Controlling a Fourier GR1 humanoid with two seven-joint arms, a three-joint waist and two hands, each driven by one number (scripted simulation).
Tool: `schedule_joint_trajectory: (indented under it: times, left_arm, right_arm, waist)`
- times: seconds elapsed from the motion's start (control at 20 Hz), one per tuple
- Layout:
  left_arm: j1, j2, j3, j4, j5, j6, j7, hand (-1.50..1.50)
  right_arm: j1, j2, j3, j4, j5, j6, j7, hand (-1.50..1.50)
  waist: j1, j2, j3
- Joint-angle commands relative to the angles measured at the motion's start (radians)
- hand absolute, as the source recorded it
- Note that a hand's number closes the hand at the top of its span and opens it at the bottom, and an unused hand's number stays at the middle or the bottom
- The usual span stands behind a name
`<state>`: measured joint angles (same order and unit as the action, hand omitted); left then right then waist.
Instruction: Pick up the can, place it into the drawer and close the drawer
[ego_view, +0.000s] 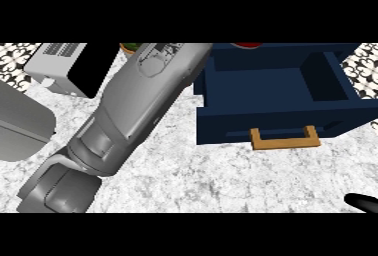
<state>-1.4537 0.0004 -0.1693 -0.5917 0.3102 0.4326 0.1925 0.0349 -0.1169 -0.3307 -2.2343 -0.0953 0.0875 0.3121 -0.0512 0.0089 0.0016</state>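
little of the right hand (362, 202) shows, left hand unseen: you cannot tell grip. lift the can over the drawer (221, 125) wall.

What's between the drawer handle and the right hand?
Only bare counter top lies between the wooden drawer handle and the right hand, seen in the head view.

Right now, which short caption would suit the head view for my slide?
Left forearm reaches up the counter beside the open blue drawer with its wooden handle.
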Motion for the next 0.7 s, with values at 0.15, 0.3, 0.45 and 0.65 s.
schedule_joint_trajectory:
  times: [0.15,0.3,0.45,0.65]
  left_arm:
    - [-0.119,0.000,-0.012,0.189,0.035,0.003,-0.043,1.50]
    - [-0.150,0.000,-0.082,0.173,0.093,0.068,-0.029,1.50]
    - [-0.149,0.000,-0.092,0.229,0.099,0.116,-0.058,1.50]
    - [-0.141,0.000,-0.135,0.239,0.148,0.174,-0.077,-1.50]
  right_arm:
    - [0.003,0.002,-0.001,-0.027,-0.007,-0.006,0.014,-1.50]
    - [0.000,-0.018,-0.004,-0.014,-0.029,0.023,0.010,-1.50]
    - [-0.077,-0.046,-0.007,0.008,-0.031,0.002,0.049,-1.50]
    - [-0.094,-0.037,0.024,0.006,0.003,-0.016,0.075,-1.50]
  waist:
    - [-0.015,0.007,0.001]
    - [-0.031,0.005,0.001]
    - [-0.031,0.010,0.001]
    - [-0.055,0.018,0.002]
